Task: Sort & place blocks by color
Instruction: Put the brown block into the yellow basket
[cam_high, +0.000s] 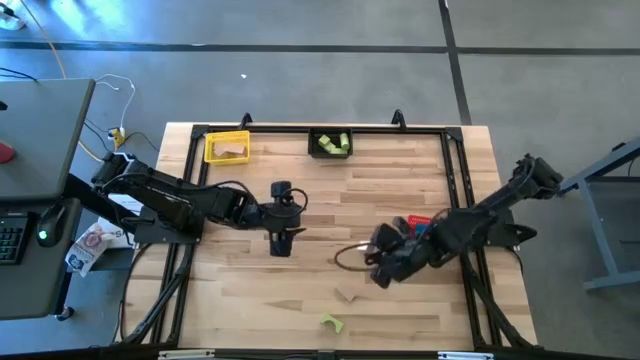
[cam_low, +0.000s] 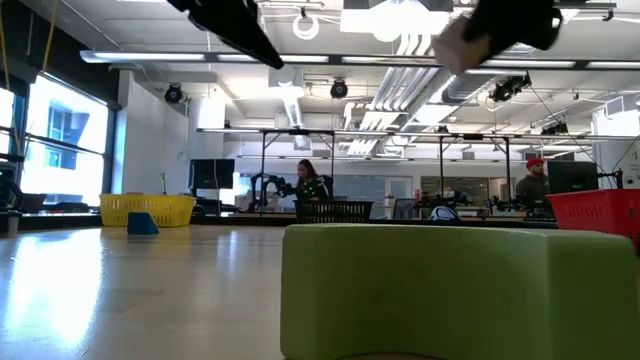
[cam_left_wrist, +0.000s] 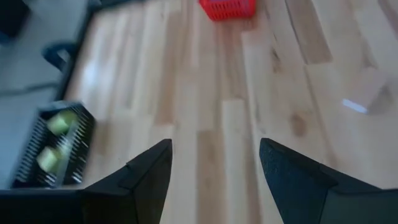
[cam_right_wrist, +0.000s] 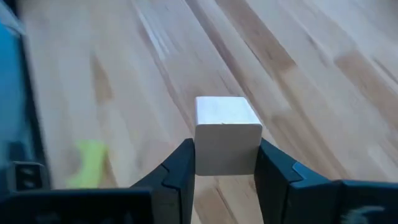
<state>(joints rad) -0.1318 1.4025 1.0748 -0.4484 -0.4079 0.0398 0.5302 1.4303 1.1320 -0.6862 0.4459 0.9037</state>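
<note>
Here the right gripper (cam_right_wrist: 225, 163) pinches a tan cube (cam_right_wrist: 226, 135); beyond the open, empty left gripper (cam_left_wrist: 214, 168), the black bin (cam_left_wrist: 53, 146) holds green blocks (cam_left_wrist: 61, 122).

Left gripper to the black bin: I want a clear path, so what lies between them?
Bare wood in the high view, between the left gripper and the black bin.

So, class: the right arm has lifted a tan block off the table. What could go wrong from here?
1. The right pincer grips only the lower part of the tan block, so it might slip or twist free in transit.
2. The left pincer hangs open mid-table, on the likely route to the yellow bin, so the arms might collide.
</note>
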